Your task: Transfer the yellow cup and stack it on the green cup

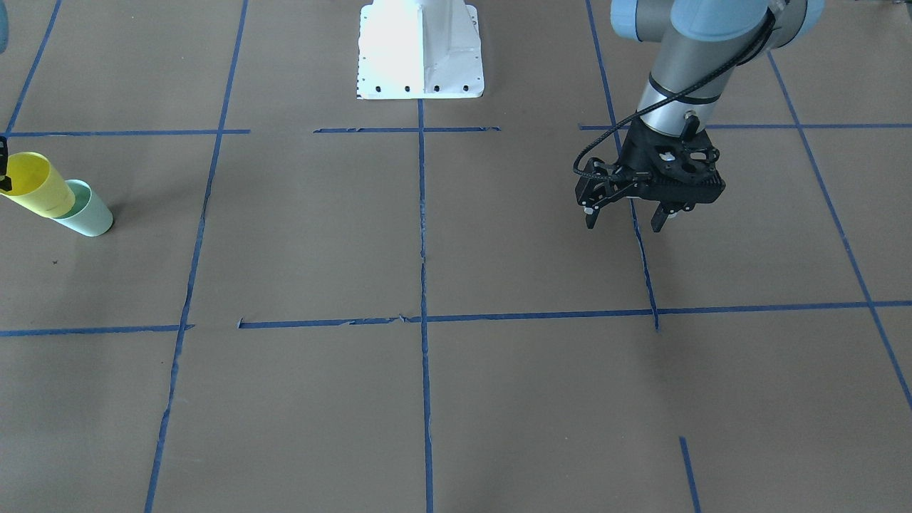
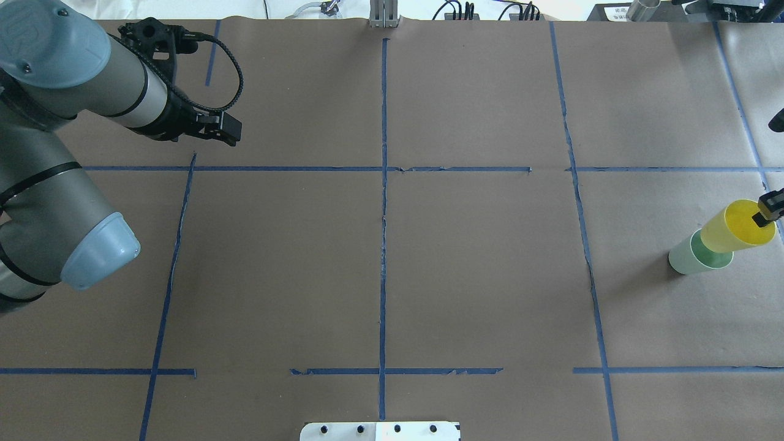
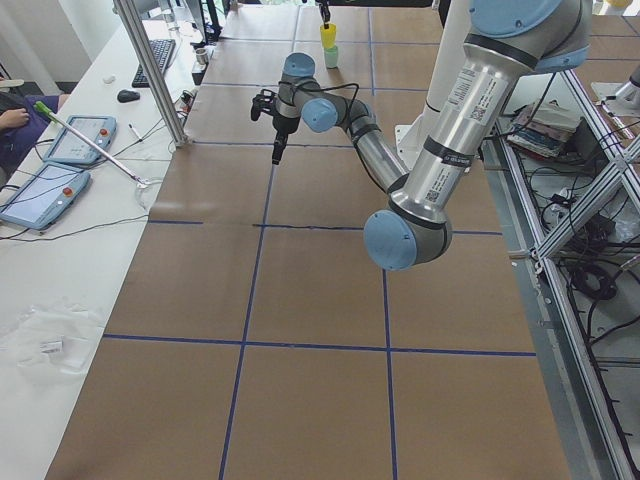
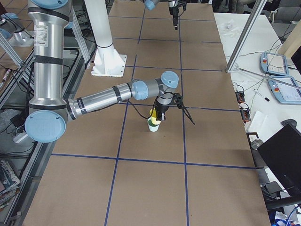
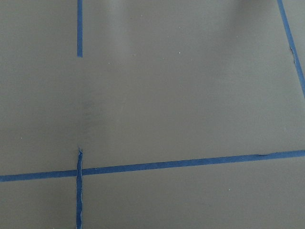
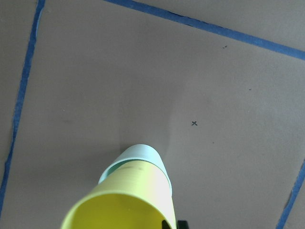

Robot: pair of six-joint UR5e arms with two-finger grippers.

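Note:
The yellow cup [image 2: 732, 229] sits tilted with its base inside the upright pale green cup [image 2: 689, 257] on the table's right side. In the front-facing view the yellow cup [image 1: 35, 184] and green cup [image 1: 89, 212] are at the far left. My right gripper [image 2: 770, 211] pinches the yellow cup's rim; both fingertips show. The right wrist view looks down along the yellow cup [image 6: 128, 200] into the green cup [image 6: 143, 155]. My left gripper [image 1: 623, 224] hangs open and empty above the paper, far from the cups.
Blue tape lines [image 1: 422, 285] divide the brown paper into squares. The white robot base plate [image 1: 420, 50] stands at the robot's edge of the table. A metal post [image 3: 150, 70] and tablets [image 3: 80, 140] are beside the table on the operators' side.

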